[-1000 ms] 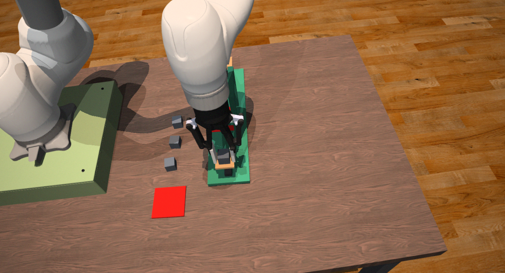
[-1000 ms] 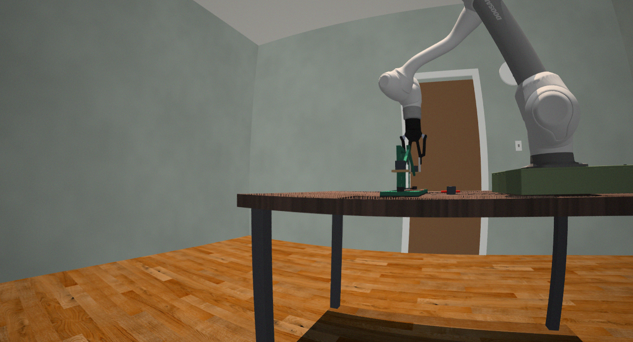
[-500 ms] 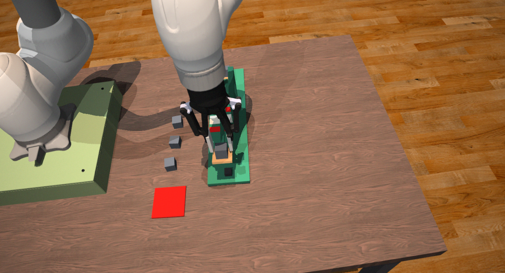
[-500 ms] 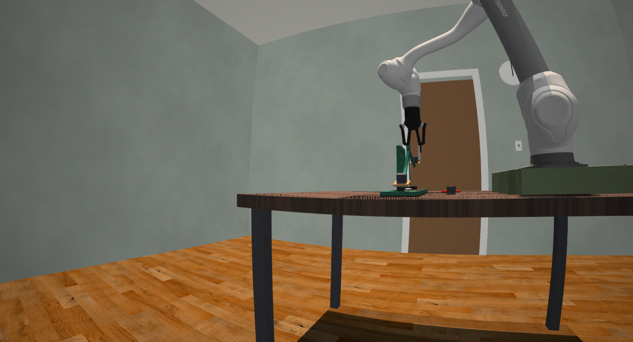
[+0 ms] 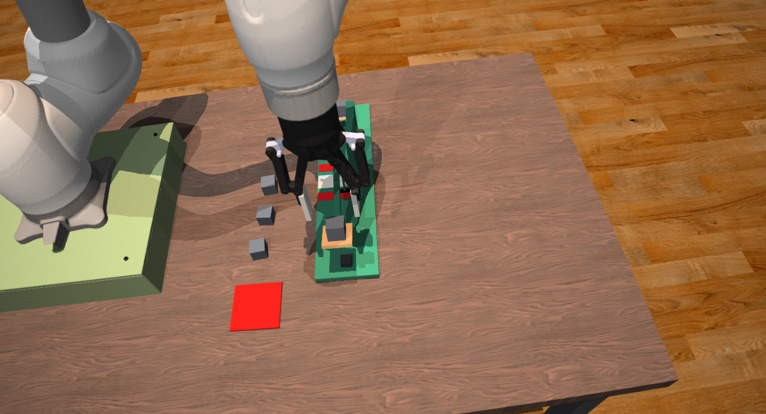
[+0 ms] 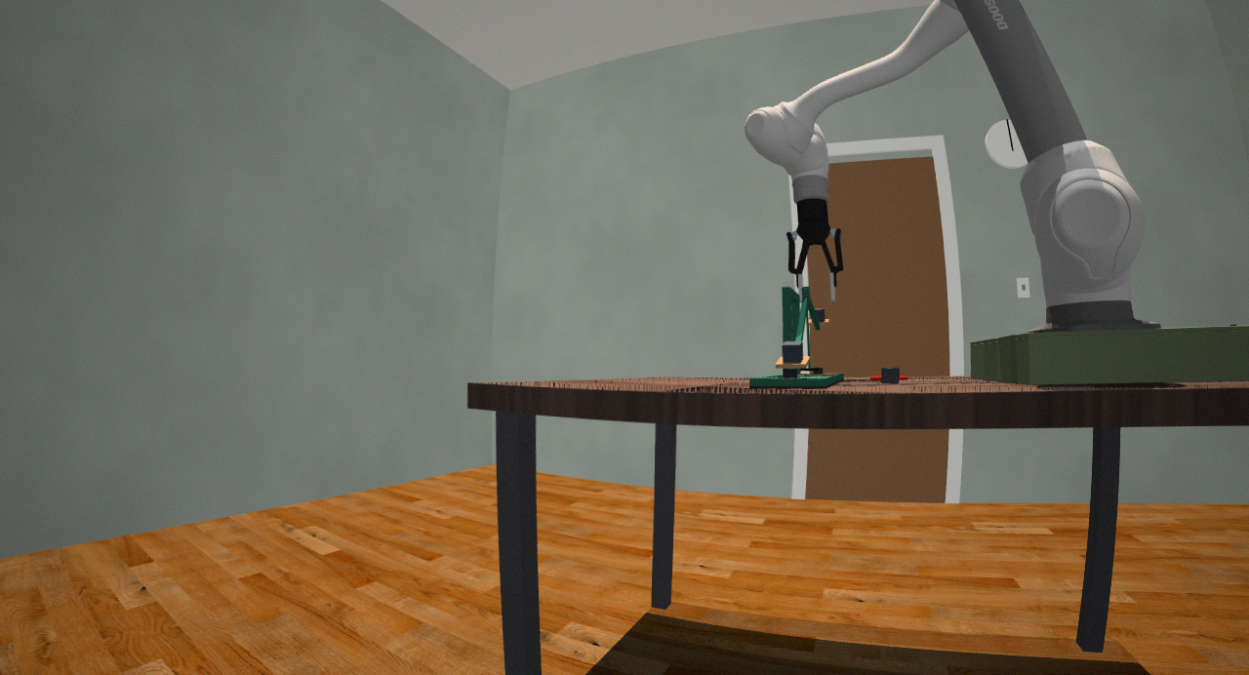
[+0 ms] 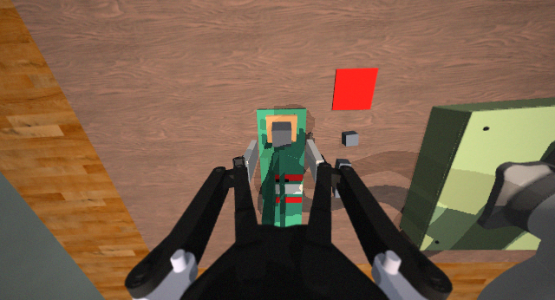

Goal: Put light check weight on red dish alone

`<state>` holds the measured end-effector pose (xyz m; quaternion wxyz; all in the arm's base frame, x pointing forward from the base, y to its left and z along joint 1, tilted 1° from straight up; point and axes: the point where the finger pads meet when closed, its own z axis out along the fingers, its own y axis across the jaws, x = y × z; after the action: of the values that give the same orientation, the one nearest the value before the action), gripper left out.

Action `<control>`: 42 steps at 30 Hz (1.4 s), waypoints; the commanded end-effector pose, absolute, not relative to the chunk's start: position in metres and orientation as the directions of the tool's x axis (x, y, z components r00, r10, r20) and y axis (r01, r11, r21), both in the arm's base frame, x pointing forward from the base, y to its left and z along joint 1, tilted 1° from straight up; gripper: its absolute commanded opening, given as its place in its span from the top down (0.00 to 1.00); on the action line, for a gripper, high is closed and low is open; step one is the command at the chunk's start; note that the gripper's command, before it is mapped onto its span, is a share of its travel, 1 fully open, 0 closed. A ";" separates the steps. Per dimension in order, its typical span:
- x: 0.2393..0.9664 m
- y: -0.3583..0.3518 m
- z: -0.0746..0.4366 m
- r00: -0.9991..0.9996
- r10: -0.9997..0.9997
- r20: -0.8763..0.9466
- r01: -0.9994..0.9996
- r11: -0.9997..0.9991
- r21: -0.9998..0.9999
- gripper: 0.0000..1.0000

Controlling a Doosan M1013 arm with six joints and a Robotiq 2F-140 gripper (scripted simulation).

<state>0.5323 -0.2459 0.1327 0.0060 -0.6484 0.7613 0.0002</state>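
Note:
My gripper is open above the dish-side pan of the green rocker balance. One grey weight sits on that pan, free of the fingers. The other pan bears a weight and hangs clearly lower. The pointer's dark tip shows at the dish-side red field, near its border with white. Three loose weights stand in a row. The red dish lies flat and bare.
The green robot base block stands beyond the row of loose weights. The balance's green upright rises below and beside the gripper. The wooden table carries everything, with its edge beyond the balance.

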 end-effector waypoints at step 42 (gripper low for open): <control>0.532 -0.247 0.218 -0.159 -0.987 -0.009 -0.987 0.159 -0.008 0.00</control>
<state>0.5315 -0.2465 0.2160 0.0060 -0.6484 0.7613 0.0000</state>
